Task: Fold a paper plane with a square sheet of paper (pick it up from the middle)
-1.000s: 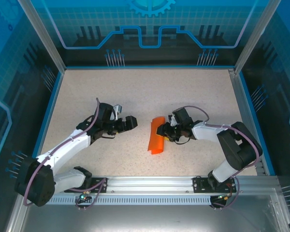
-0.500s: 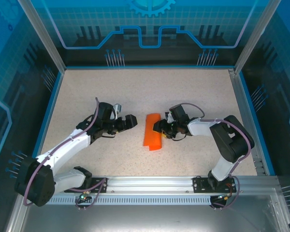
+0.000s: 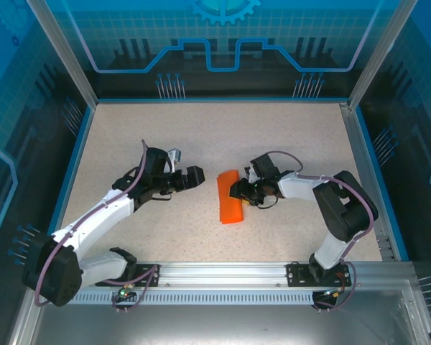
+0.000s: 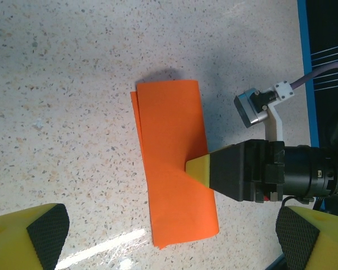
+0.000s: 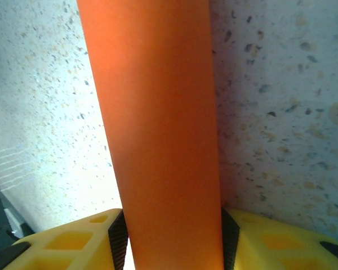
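Note:
The square sheet of paper [image 3: 230, 195] lies mid-table, folded into a long orange rectangle with no dart shape to it. My right gripper [image 3: 239, 192] reaches in from the right at the sheet's right edge. In the right wrist view the orange band [image 5: 158, 112] runs between both black pads, and the right gripper [image 5: 169, 228] is about half open. In the left wrist view one yellow fingertip [image 4: 198, 167] of that gripper sits at the paper [image 4: 172, 135], whose edge bulges up there. My left gripper [image 3: 192, 177] hovers open to the left of the sheet, its fingers [image 4: 45, 236] spread wide.
The speckled tabletop [image 3: 201, 136] is walled by blue-edged panels [image 3: 79, 136] on three sides. A metal rail [image 3: 223, 273] with both arm bases runs along the near edge. A small grey camera block [image 4: 253, 107] sits on the right wrist.
The right gripper has slid the folded sheet a little left and away from the near edge. The left gripper has edged slightly farther back and stays open.

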